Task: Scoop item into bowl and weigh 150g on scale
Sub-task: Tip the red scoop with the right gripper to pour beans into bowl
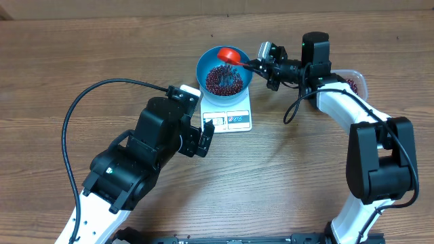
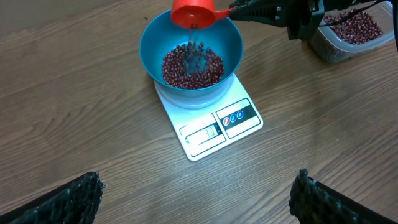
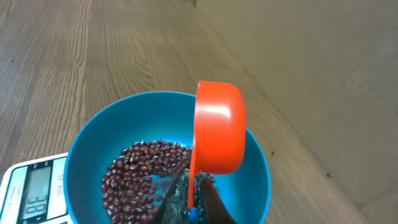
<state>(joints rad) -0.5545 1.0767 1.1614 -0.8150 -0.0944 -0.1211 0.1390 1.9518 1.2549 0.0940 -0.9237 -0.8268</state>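
The blue bowl [image 1: 202,71] stands on the white scale [image 1: 227,119] with a layer of dark red beans [image 1: 222,80] in its bottom. My right gripper [image 1: 256,66] is shut on the handle of a red-orange scoop [image 1: 228,53], which is tipped on its side over the bowl's far rim. In the left wrist view beans [image 2: 189,67] fall from the scoop [image 2: 193,11] into the bowl [image 2: 152,46]. The right wrist view shows the scoop [image 3: 217,127] above the beans [image 3: 134,174], with my right gripper [image 3: 191,202] clamped on its handle. My left gripper [image 2: 198,180] hangs open over bare table at the left side of the scale [image 2: 214,127].
A clear plastic tub [image 1: 352,81] holding more beans sits right of the bowl, behind my right arm, and appears in the left wrist view as the tub [image 2: 348,34]. A couple of stray beans [image 3: 272,154] lie on the wood beyond the bowl. The scale's display [image 3: 34,186] faces the front.
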